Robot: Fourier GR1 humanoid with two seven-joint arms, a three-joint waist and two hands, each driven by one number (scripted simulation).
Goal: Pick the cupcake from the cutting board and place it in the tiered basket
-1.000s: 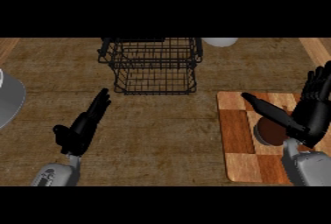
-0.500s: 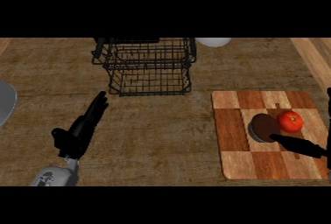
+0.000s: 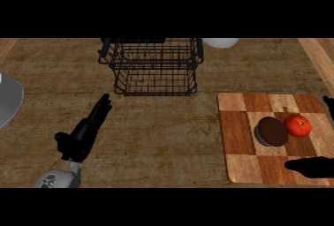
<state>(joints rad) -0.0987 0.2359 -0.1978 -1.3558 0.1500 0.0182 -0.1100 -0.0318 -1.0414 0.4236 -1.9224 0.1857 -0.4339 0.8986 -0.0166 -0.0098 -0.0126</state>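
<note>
The cupcake (image 3: 272, 131) is dark brown and sits on the checkered wooden cutting board (image 3: 238, 128) at the right, touching a red tomato (image 3: 298, 125). The black wire tiered basket (image 3: 155, 66) stands at the back centre. My right hand (image 3: 311, 167) shows only at the right edge: the thumb lies over the board's near right corner and a fingertip pokes in higher up, both apart from the cupcake, holding nothing. My left hand (image 3: 83, 133) rests open at the lower left with straight fingers pointing away.
A grey round container is cut off by the left edge. A white rounded object (image 3: 220, 42) sits behind the basket at its right. The bare wooden counter (image 3: 163, 137) stretches between my left hand and the board.
My right hand has drawn back to the right and down, off the cupcake, uncovering it and the tomato. The left hand has stayed where it was.
</note>
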